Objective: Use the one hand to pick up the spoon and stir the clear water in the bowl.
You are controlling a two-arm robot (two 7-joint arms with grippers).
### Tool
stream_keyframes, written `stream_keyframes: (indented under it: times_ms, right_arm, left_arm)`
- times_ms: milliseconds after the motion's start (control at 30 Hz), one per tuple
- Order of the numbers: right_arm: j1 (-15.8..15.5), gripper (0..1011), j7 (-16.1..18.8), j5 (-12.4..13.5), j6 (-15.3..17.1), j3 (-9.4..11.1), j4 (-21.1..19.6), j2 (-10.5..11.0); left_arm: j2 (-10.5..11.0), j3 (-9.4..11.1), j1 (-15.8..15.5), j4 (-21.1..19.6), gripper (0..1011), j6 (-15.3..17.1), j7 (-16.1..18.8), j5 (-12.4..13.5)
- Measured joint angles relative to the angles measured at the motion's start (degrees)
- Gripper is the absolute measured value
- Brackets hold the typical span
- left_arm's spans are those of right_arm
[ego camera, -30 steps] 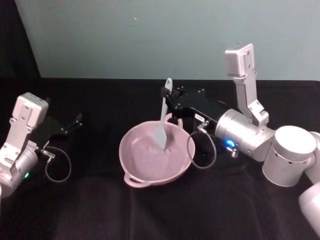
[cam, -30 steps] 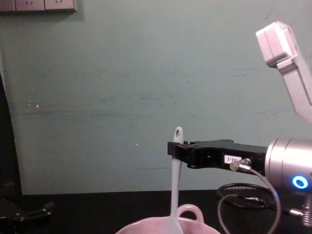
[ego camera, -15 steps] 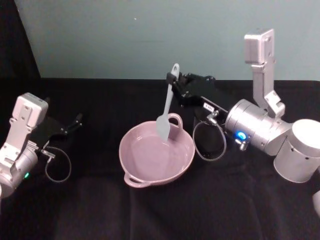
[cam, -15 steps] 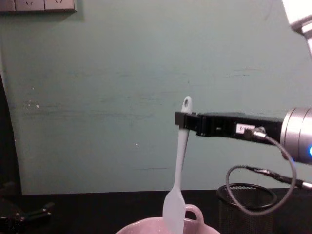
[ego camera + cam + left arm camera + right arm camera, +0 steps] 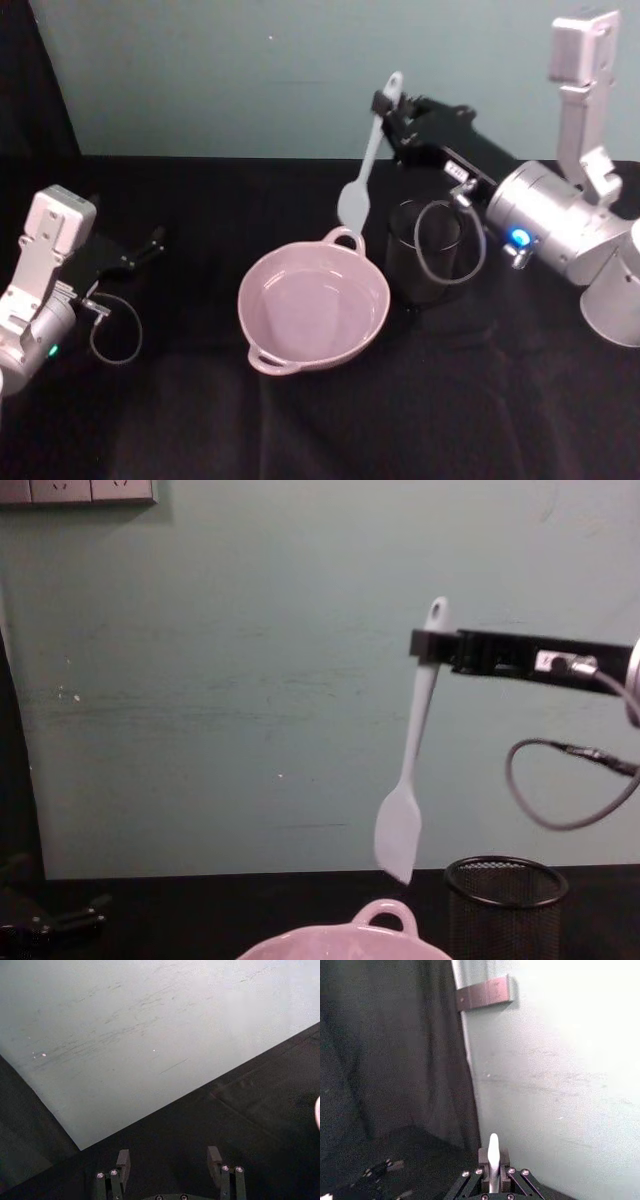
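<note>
long slim white plastic spoon (image 5: 368,165) is pinched near its handle end, just below the small hole, by the black right gripper (image 5: 385,103). fingers are pressed onto the handle from both sides; in the right wrist view the handle tip (image 5: 493,1152) is seen clamped between them (image 5: 493,1156). in the chest view the spoon (image 5: 410,770) is hung tilted from the gripper (image 5: 425,645), flat oval head lowest.

the spoon head is held in the air above the far rim of the pale pink round bowl (image 5: 243,305), over its small loop handle, apart from it. a clear gap is seen between head and bowl (image 5: 340,942) in the chest view. the bowl inside is seen smooth and glossy; a water level cannot be told.

a black wire-mesh cup (image 5: 410,270) is placed just beside the bowl on the robot's right, under the right gripper's wrist cable. its inside is dark and its contents cannot be told (image 5: 505,905).

the left gripper (image 5: 150,243) is parked low on the black cloth table (image 5: 400,420) at far left, well apart from the bowl, fingers spread (image 5: 168,1157).
</note>
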Motion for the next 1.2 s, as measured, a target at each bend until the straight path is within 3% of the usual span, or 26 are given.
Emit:
stream_keyframes:
  times_ms: [533, 1200]
  right_arm:
    - [-1.9, 119, -4.3, 0.4, -0.4, 5.7, -2.6, 0.5]
    - [-3.3, 119, -5.5, 1.3, 0.1, 7.8, 0.4, -0.6]
  left_arm:
    - [0.0, 0.0, 0.0, 0.0, 1011, 0.0, 0.0, 0.0]
    - [0.0, 0.0, 0.0, 0.0, 1011, 0.0, 0.0, 0.0]
